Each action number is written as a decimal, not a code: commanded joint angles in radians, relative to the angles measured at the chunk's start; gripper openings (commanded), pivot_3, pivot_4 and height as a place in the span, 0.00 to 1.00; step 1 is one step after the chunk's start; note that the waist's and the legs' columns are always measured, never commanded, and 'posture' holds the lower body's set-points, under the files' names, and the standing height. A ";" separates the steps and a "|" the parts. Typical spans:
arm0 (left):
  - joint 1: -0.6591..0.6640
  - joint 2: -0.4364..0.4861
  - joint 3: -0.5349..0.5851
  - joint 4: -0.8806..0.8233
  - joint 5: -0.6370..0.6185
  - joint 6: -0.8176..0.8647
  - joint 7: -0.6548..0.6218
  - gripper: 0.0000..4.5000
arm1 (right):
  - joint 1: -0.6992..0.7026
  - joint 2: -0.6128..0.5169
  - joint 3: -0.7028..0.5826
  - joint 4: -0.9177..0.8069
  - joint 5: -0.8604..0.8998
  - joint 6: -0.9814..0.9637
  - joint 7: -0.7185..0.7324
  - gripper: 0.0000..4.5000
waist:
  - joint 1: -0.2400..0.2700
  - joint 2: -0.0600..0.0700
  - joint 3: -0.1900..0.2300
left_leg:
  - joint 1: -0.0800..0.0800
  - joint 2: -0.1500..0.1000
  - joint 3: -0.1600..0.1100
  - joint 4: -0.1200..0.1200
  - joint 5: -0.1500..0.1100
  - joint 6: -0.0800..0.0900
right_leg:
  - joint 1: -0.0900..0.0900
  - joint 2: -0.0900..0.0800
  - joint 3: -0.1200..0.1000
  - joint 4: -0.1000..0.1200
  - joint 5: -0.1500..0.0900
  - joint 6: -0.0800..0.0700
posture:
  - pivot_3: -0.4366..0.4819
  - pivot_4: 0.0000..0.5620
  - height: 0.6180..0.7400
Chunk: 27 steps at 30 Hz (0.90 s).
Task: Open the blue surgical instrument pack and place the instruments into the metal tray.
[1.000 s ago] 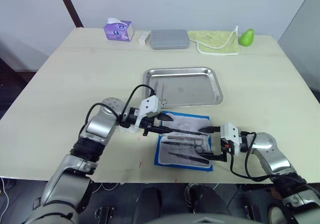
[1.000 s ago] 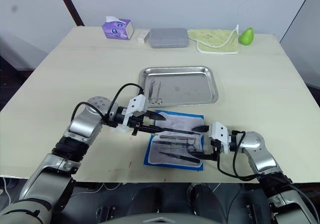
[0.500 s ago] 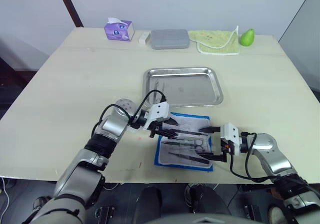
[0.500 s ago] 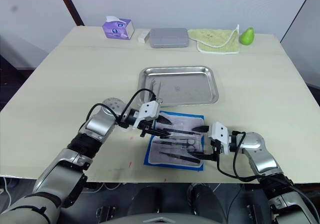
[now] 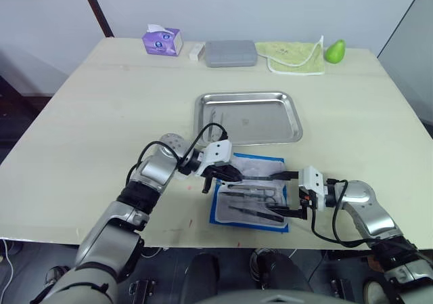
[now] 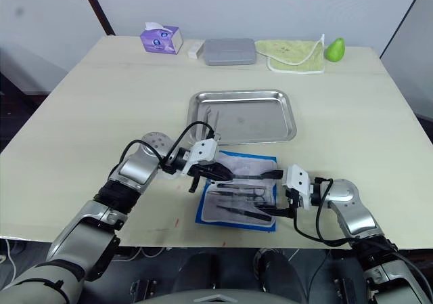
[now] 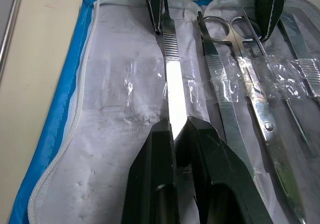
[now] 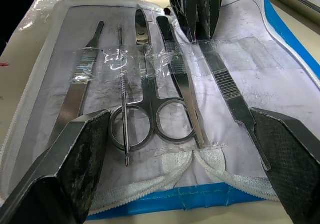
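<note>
Left wrist view: end effector (image 7: 176, 134) closed on scalpel handle

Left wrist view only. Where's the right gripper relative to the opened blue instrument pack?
Observer: The right gripper is open wide, its fingers straddling the right end of the opened blue surgical instrument pack.
Operator: My left gripper is shut on the flat steel handle. Anything in the tray yet?
Observer: Yes, a thin steel instrument lies in the left part of the shallow stainless-steel tray.
Operator: Where's the tray from the pack?
Observer: Just beyond the pack's far edge, apart from it.
</note>
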State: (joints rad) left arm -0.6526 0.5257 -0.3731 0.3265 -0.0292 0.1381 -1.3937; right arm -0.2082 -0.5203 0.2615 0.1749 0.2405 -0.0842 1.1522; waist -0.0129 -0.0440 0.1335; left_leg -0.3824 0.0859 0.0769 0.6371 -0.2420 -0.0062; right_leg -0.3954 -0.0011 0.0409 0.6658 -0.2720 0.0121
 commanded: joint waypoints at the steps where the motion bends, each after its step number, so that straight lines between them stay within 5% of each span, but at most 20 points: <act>1: 0.004 0.028 -0.005 -0.073 0.003 0.064 -0.006 0.02 | 0.032 -0.010 0.047 0.084 -0.086 0.071 -0.029 1.00 | -0.001 0.000 0.000 | 0.000 0.000 0.000 0.000 0.000 0.000 | 0.000 0.000 0.000 0.000 0.000 0.000 | 0.48 0.27 1.00; 27: -0.078 0.291 0.026 -0.288 -0.053 0.299 -0.183 0.02 | -0.005 -0.016 0.101 0.152 -0.128 0.077 -0.030 1.00 | -0.008 0.000 0.000 | 0.002 0.003 0.000 0.001 0.000 0.000 | 0.000 0.003 0.001 0.002 -0.002 -0.003 | 0.48 0.27 1.00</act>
State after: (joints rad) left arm -0.7182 0.7704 -0.3933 0.0921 -0.0427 0.4343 -1.5329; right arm -0.2546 -0.5182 0.2980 0.1983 0.2320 -0.0723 1.1482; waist -0.0208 -0.0443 0.1335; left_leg -0.3804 0.0885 0.0775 0.6379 -0.2419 -0.0061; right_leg -0.3956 0.0021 0.0425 0.6676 -0.2741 0.0090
